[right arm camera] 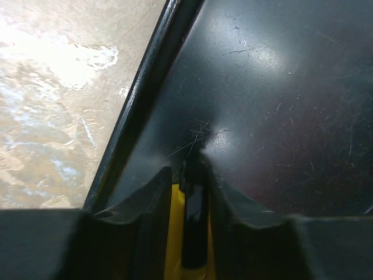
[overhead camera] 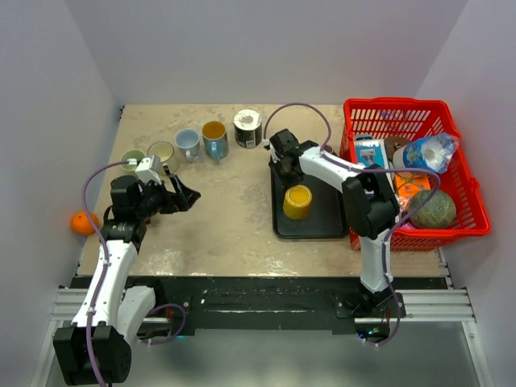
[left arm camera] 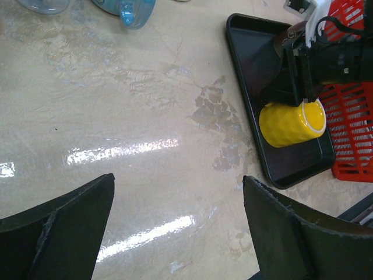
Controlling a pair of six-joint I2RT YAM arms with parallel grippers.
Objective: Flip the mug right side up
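- On the black tray (overhead camera: 279,230), right of the table's middle, you have the yellow mug (overhead camera: 297,203) standing on end. Its upper face looks flat with a pale edge, so it reads as bottom up, though no view shows you the mouth.
- Your right gripper (overhead camera: 287,173) reaches down onto the tray at the mug's far side and touches it there.
- Through the right wrist camera you see its two fingers (right arm camera: 152,198) drawn close together with a strip of yellow pinched between them, so they are clamped on the mug. You cannot tell which part of the mug that strip is.
- Your left gripper (overhead camera: 187,197) hovers over the bare table (overhead camera: 234,218), well left of the tray, its jaws spread wide with nothing between them.
- Through the left wrist camera you look across the table at the mug from the side, with the right arm's black fingers against its far side.
- Along the back of the table you have a row of other mugs (overhead camera: 188,143), all mouth up and well apart from the tray.
- Just beside the tray's right edge sits a red basket (overhead camera: 477,222), filled with packets and a round greenish melon (overhead camera: 432,208).
- By the left wall, near your left arm, lies an orange (overhead camera: 82,222).
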